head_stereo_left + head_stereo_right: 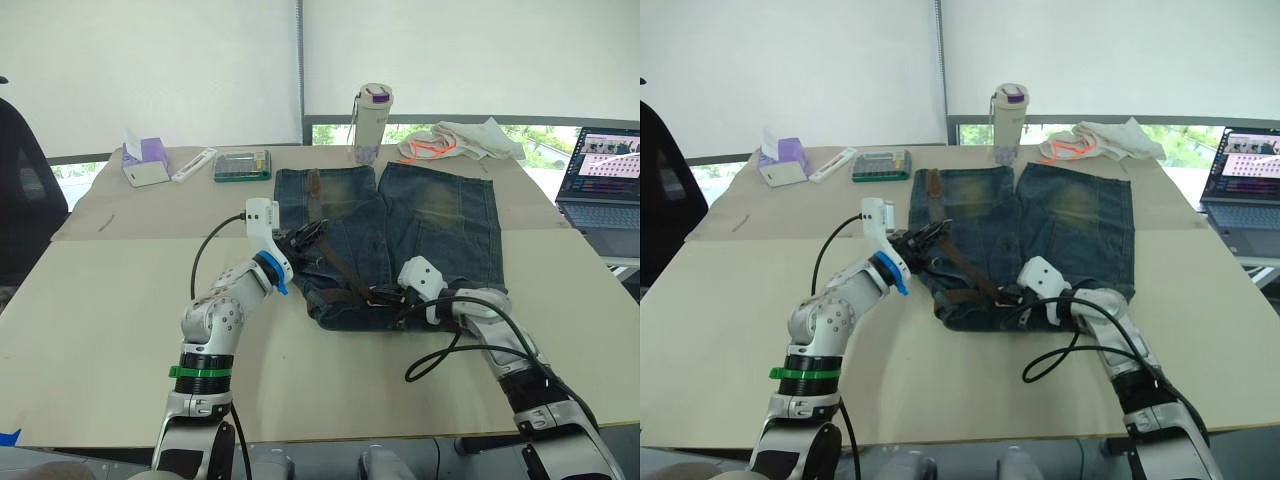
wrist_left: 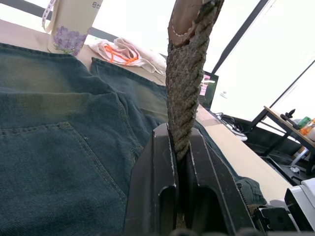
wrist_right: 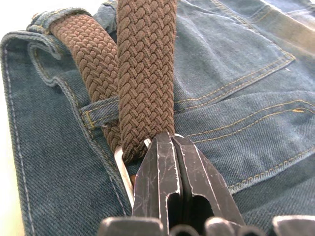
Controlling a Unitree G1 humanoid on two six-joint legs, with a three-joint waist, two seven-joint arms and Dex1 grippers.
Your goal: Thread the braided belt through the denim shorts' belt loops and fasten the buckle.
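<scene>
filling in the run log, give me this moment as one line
stage: fastening buckle | left gripper: shut on braided belt | right gripper: shut at buckle | denim shorts: flat on table

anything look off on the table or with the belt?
Mostly fine. The braided belt runs slantwise across the denim shorts instead of along the waistband; the left gripper pinches its free end. One end passes under a belt loop.

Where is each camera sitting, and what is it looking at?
Head eyes: high up, looking down the table at the denim shorts; both arms show.
Left wrist: on the left gripper, its fingers pinching the braided belt.
Right wrist: on the right gripper, fingers shut at the buckle.
Shared: belt and shorts.
</scene>
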